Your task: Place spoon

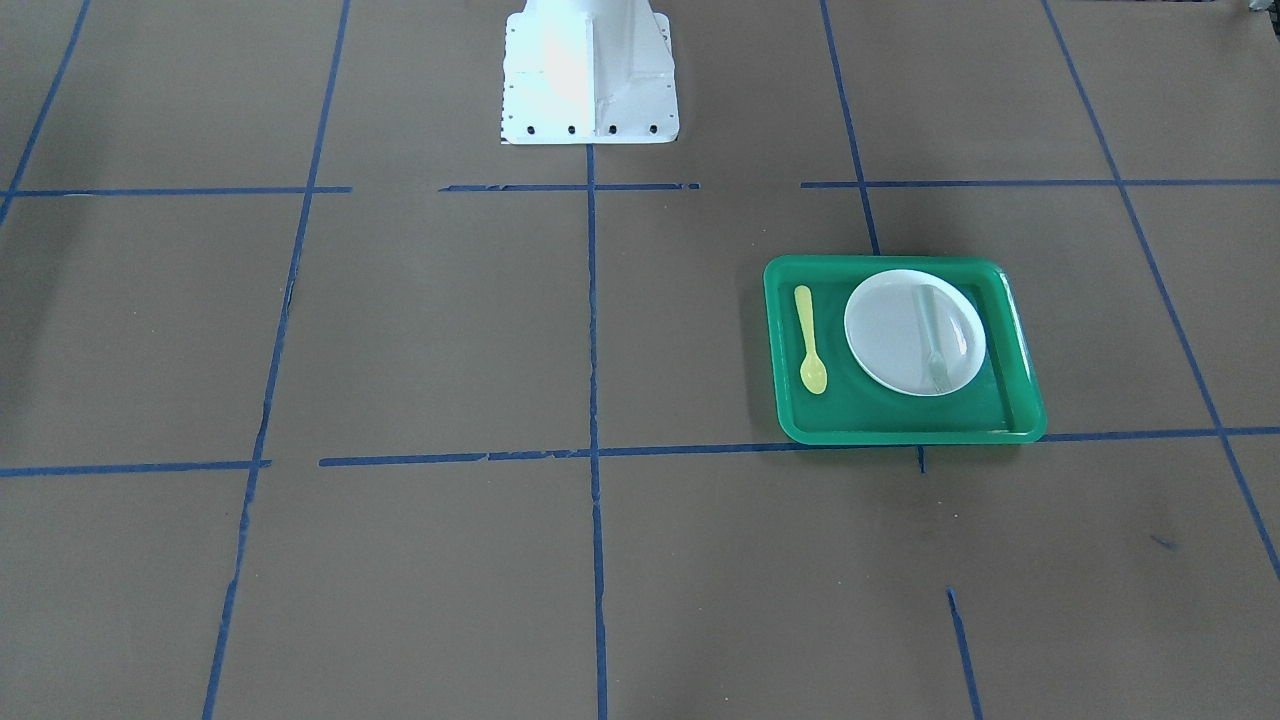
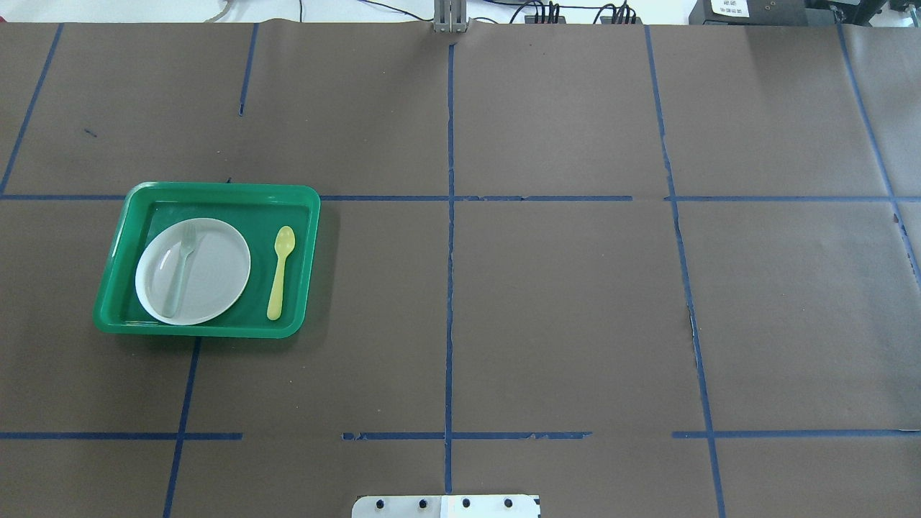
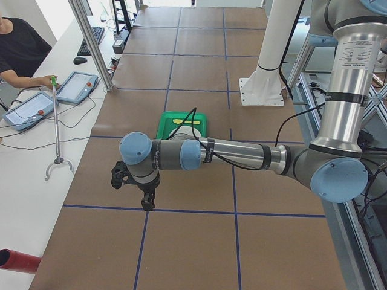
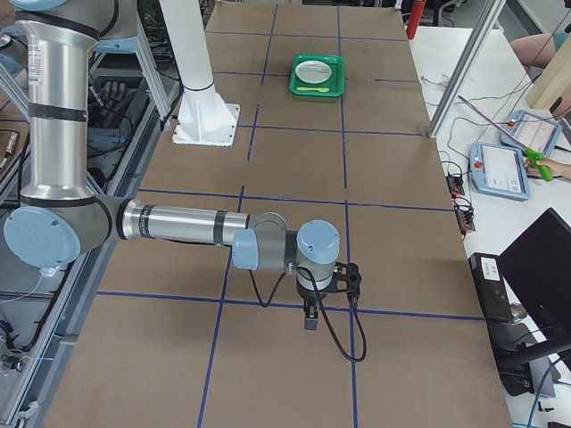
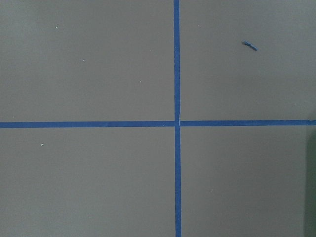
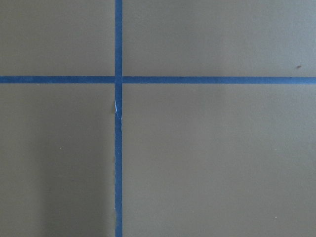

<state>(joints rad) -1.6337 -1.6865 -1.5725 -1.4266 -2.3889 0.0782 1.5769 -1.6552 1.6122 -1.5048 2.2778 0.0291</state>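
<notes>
Hanging over the table (image 2: 575, 288), two in number: left gripper (image 3: 147, 202) and right gripper (image 4: 310, 319), jaw spread impossible to tell. Lying in one green tray (image 2: 216, 193), mid-left of overhead view: one spoon (image 2: 280, 272), just right of one white plate (image 2: 219, 277) bearing one fork (image 2: 180, 270).

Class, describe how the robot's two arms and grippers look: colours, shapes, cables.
Left arm and right arm: silver tubes, grey joints with pale blue round caps, a black cable looping along each forearm. Left gripper and right gripper: small, black.

One spoon (image 2: 280, 272), one fork (image 2: 181, 267), one plate (image 2: 219, 277), one green tray (image 2: 216, 189).
</notes>
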